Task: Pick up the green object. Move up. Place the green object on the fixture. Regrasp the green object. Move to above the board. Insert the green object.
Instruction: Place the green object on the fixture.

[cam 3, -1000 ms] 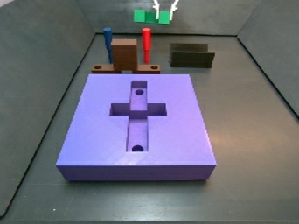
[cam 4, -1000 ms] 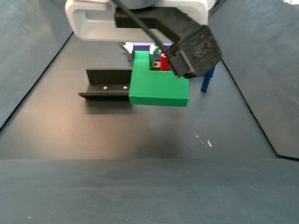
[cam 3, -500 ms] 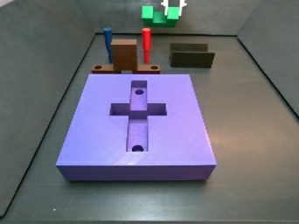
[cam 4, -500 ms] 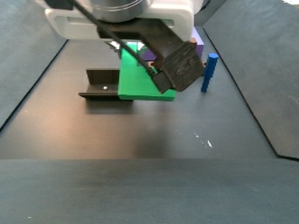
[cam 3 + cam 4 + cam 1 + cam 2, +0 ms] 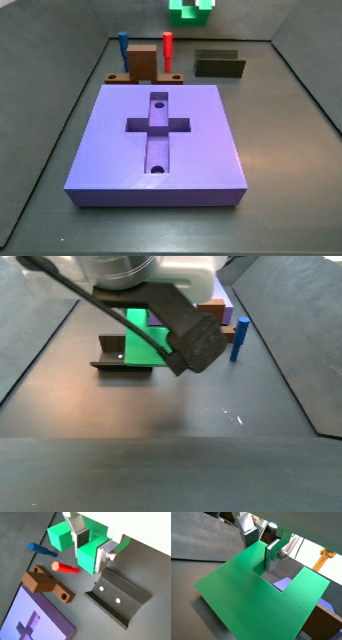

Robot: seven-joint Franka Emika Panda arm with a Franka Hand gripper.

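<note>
Aloft, green object clamped within the gripper, above fixture.

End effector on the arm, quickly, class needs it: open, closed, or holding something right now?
End effector: closed on the green block, lifted high above the floor, its fingers clamped around one arm of the block.

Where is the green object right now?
The green object is clamped in the gripper, held in the air above the floor. In a side view it shows at the top edge, behind the fixture and the board.
</note>
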